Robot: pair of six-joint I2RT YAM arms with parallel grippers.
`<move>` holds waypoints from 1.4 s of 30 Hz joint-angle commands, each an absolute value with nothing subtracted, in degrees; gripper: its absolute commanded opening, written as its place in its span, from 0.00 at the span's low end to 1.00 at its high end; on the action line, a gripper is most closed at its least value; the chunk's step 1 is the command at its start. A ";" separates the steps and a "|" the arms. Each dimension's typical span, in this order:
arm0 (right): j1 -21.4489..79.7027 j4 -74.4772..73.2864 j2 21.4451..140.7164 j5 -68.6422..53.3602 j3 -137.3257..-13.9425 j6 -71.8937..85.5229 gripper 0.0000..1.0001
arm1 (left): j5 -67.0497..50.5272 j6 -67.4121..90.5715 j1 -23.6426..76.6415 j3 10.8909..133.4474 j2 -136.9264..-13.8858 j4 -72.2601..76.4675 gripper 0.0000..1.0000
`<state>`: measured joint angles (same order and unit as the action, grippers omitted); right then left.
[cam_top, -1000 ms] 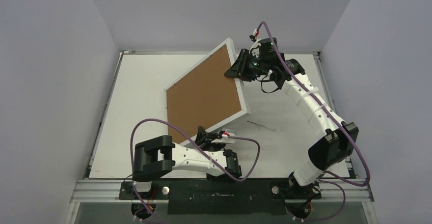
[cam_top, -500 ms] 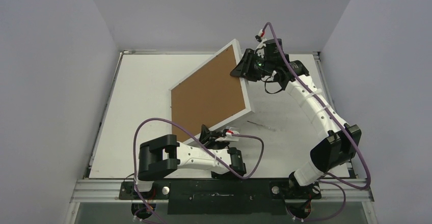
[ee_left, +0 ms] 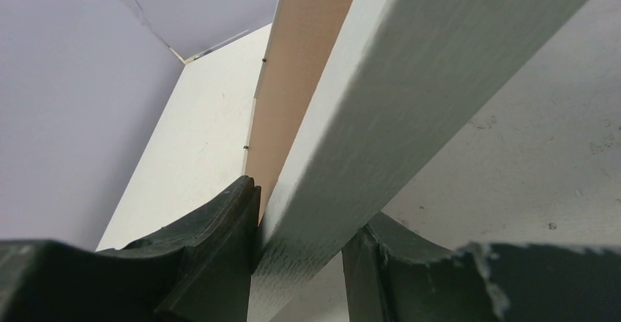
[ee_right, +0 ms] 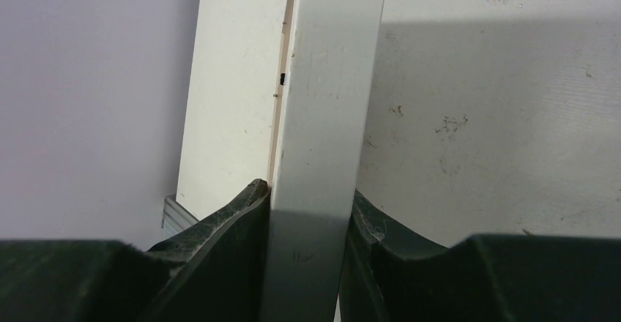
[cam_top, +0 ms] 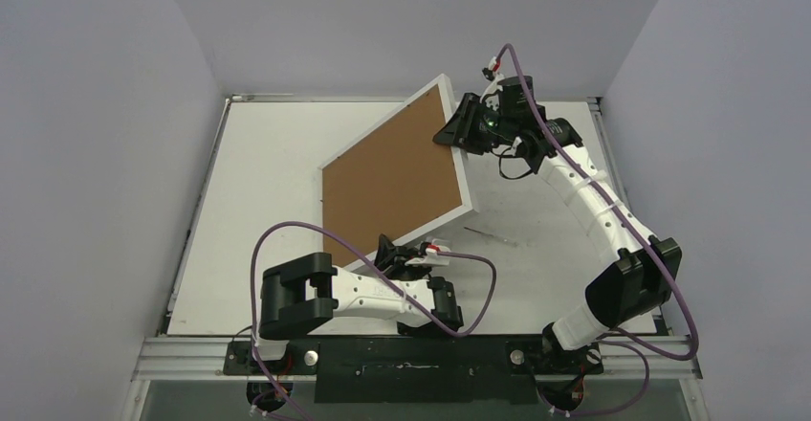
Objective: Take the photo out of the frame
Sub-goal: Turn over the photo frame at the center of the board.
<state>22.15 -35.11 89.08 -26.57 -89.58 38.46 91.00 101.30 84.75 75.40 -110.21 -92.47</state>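
The frame (cam_top: 392, 180) is held tilted off the table between both arms, its brown fibreboard back facing up and its narrow white border around it. My left gripper (cam_top: 387, 252) is shut on the frame's near corner edge. In the left wrist view the white edge (ee_left: 381, 117) runs up between the black fingers of that gripper (ee_left: 304, 241), with the brown back (ee_left: 307, 44) beside it. My right gripper (cam_top: 457, 134) is shut on the far right edge. The right wrist view shows this white edge (ee_right: 329, 95) clamped in the gripper (ee_right: 307, 227). The photo is hidden.
The white table (cam_top: 258, 191) lies below the frame, with grey walls close on the left, back and right. A metal rail (cam_top: 421, 356) carrying both arm bases runs along the near edge. A thin dark mark (cam_top: 493, 236) lies on the table right of the frame.
Both grippers have carried the frame a little to the right and toward the back. Over the last half second it has hardly moved. The left grip is unchanged; the right gripper is slightly wider open, still holding the frame.
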 commanded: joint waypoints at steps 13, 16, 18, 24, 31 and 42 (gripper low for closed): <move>21.17 -38.68 80.29 -22.33 -89.55 35.03 0.05 | 101.62 97.66 89.87 86.87 -106.34 -92.03 0.41; 21.08 -39.30 78.22 -22.06 -89.93 35.99 0.05 | 101.60 94.05 90.81 88.95 -106.35 -92.04 0.56; 21.01 -39.95 77.32 -21.41 -90.12 36.49 0.05 | 101.62 90.94 91.15 90.60 -106.42 -92.10 0.68; 20.15 -40.59 75.36 -19.52 -89.41 37.72 0.05 | 100.33 86.01 94.79 92.16 -104.33 -91.62 0.90; 18.83 -40.19 75.98 -19.42 -91.29 37.89 0.05 | 101.30 78.90 99.37 90.95 -105.20 -91.78 0.95; 16.91 -39.54 78.02 -20.80 -93.58 37.10 0.05 | 101.65 82.59 97.60 85.01 -105.81 -93.65 0.86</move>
<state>18.31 -46.59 78.98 -21.87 -89.49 38.52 88.62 83.13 99.09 83.59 -105.51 -90.00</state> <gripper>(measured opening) 0.318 0.877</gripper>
